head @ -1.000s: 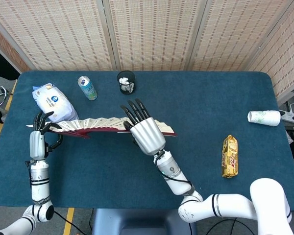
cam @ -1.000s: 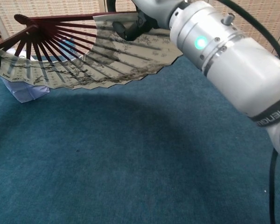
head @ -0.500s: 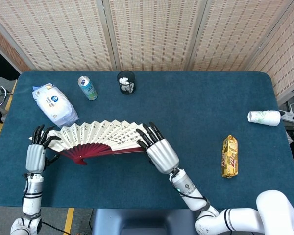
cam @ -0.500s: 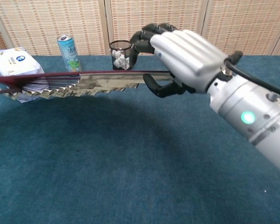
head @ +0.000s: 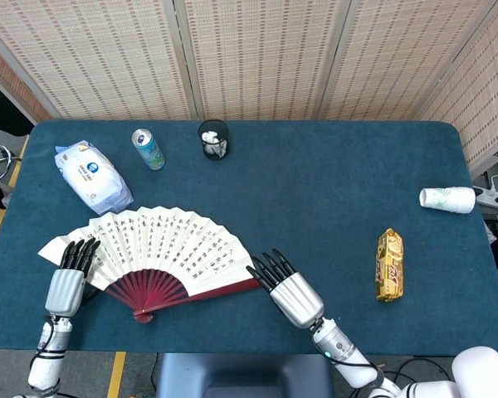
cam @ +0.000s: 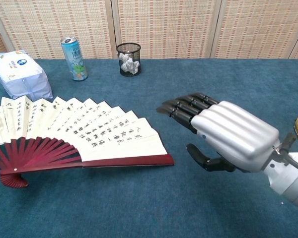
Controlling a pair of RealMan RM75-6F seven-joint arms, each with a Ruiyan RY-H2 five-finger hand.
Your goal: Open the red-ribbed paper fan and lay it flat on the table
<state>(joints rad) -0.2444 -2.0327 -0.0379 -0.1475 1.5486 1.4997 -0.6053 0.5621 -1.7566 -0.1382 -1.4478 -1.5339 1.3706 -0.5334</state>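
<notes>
The right hand hovers empty, fingers apart, just beside the fan; the left hand, fingers extended, rests at its other edge; the fan is spread but not yet flat on the table; the task looks nearly done.

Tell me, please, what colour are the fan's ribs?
Dark red ribs, clearest in the chest view.

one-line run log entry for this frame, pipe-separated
fan: open, not yet flat on table | right hand: open, beside fan, apart | left hand: at fan's left edge, contact unclear
</notes>
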